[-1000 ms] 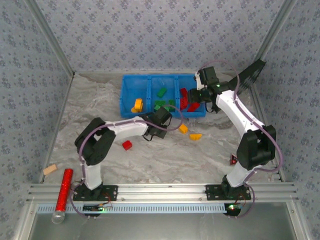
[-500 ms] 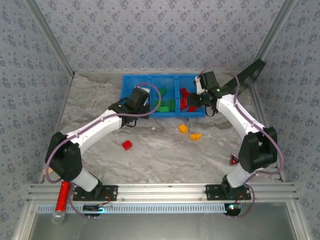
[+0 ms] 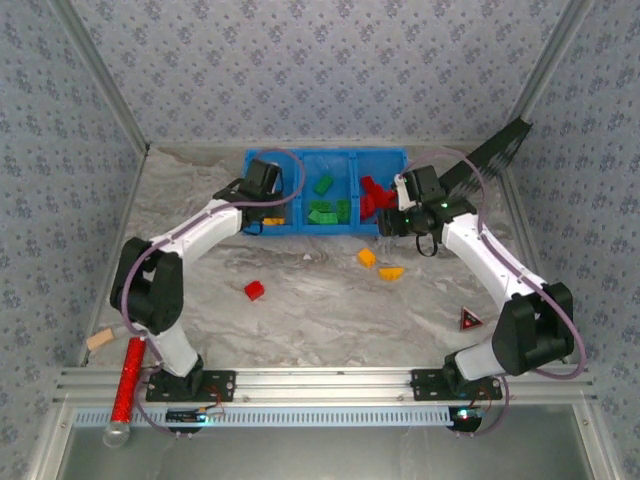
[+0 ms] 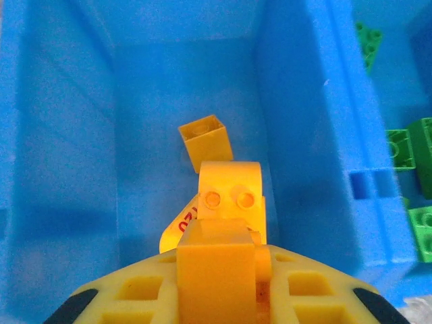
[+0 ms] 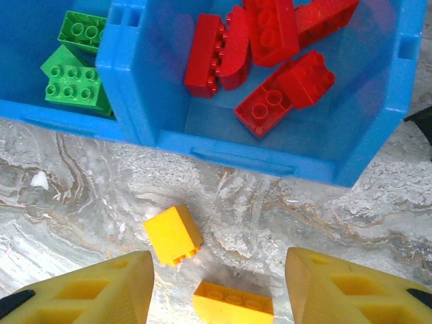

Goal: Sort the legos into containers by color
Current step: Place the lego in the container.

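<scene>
A yellow-orange studded plastic brick is pinched in the clenched left gripper, over the left compartment of the bright blue plastic tray, where two more yellow bricks lie. The middle compartment holds green bricks, the right one red bricks. Nearer, the right gripper hovers with its jaws spread and nothing held, above two loose yellow bricks on the marbled table. A lone red brick lies well apart.

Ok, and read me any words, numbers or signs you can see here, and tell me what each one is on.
"20", in red print, partly covered so it may be longer: on a yellow curved piece lying in the blue tray.
The red triangle on the table: too small to read.
Nothing else carries readable text.
</scene>
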You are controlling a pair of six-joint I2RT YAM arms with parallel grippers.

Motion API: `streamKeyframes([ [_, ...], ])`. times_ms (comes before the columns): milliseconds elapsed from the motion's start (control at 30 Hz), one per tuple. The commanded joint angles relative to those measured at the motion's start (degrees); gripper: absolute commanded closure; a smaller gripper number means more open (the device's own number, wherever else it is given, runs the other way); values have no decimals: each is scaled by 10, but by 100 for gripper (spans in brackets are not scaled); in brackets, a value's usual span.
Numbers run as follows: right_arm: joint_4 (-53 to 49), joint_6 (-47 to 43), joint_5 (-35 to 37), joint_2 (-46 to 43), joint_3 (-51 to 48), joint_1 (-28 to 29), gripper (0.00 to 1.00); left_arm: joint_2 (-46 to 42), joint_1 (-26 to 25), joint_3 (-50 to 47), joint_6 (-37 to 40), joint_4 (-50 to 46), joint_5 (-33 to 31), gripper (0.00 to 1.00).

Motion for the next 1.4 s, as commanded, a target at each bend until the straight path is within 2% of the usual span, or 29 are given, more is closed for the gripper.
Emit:
streamKeyframes([
  [0, 1, -1, 1, -3, -3, -5, 44, 18, 4, 30, -7, 13, 20, 85],
  [333, 1, 2, -5, 9, 3, -4, 44, 62, 18, 51, -9, 12, 24, 82],
  [700, -10, 3, 2, -1, 8, -4, 44, 75, 31, 62, -13, 3, 25, 62],
  [800, -13, 4, 2, -5, 8, -4, 44, 78, 34, 62, -14, 1, 24, 53],
  [1033, -16, 5, 7, -16, 2, -3, 44, 52, 36, 58, -7, 5, 20, 46],
  [1367, -21, 7, 11, -31, 2, -1, 44, -20, 35, 53, 1, -2, 27, 43],
])
